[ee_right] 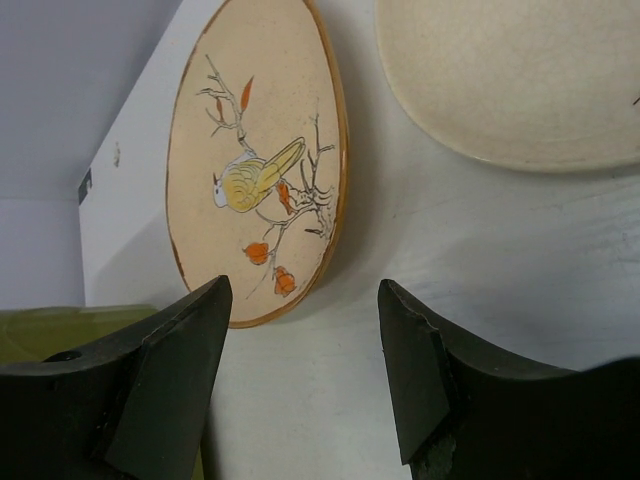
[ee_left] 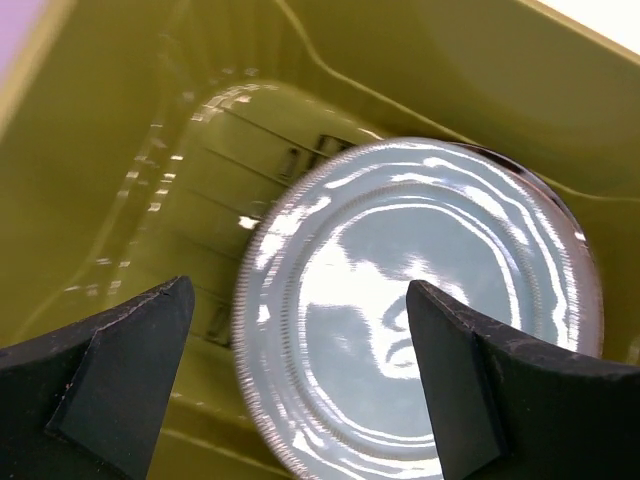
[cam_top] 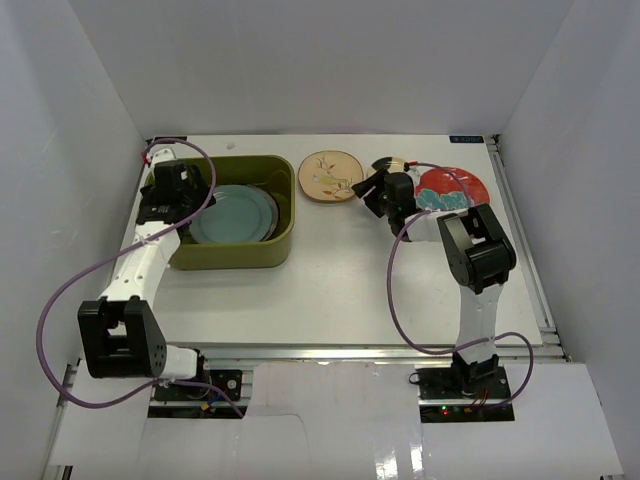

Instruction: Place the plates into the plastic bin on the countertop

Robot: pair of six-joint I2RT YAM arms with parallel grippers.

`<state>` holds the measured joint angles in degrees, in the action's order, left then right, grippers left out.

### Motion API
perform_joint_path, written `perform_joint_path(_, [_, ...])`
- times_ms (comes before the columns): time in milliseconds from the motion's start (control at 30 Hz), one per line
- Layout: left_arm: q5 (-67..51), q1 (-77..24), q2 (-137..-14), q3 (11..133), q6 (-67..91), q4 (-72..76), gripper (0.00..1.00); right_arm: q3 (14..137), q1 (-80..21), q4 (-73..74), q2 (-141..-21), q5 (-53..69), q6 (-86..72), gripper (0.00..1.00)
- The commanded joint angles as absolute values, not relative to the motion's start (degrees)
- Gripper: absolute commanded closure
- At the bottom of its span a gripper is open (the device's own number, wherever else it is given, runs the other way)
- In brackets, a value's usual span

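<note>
The olive-green plastic bin stands at the countertop's back left. A pale blue plate lies flat inside it, glossy in the left wrist view. My left gripper hangs over the bin's left part, open, above that plate's edge, holding nothing. A cream bird plate lies just right of the bin. My right gripper hovers open beside it with bare countertop between its fingers. A small cream plate and a red-teal plate lie further right.
White walls close in the countertop on the left, back and right. The bin's ribbed, slotted floor shows left of the blue plate. A sliver of the bin appears at the left edge of the right wrist view. Purple cables loop from both arms.
</note>
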<state>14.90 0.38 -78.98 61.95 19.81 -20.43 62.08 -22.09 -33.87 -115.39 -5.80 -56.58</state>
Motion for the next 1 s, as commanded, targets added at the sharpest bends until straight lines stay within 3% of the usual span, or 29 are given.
perform_joint_path(0, [21.3,-2.2,-74.7,62.2,17.8,-21.6,0.02,67.2,-22.1,-31.6,-118.0,-7.5,-55.7,0.33])
perform_joint_path(133, [22.9,-3.4,-67.9,60.1,18.1,-18.3,0.02,70.7,-22.1,-30.4,-122.0,-6.0,-56.1,0.34])
perform_joint_path(367, [6.9,-4.4,-57.1,55.2,18.5,-12.0,0.02,75.4,-22.2,-30.6,-126.9,-4.1,-57.8,0.46])
perform_joint_path(567, [-5.3,-4.7,-52.3,50.1,19.5,-4.5,0.02,78.8,-22.2,-30.6,-130.0,-4.3,-58.5,0.69])
perform_joint_path(600, [-9.9,-4.7,-51.5,49.7,19.4,-2.6,0.02,79.1,-22.2,-30.8,-130.3,-4.1,-58.7,0.78])
perform_joint_path(700, [-16.8,-4.7,-50.8,49.2,19.8,-0.4,0.02,77.6,-22.3,-34.0,-129.5,-4.7,-59.2,0.92])
perform_joint_path(967, [-20.3,-4.7,-45.6,47.4,20.4,3.3,0.02,71.0,-22.9,-41.6,-113.4,-8.1,-53.5,0.92])
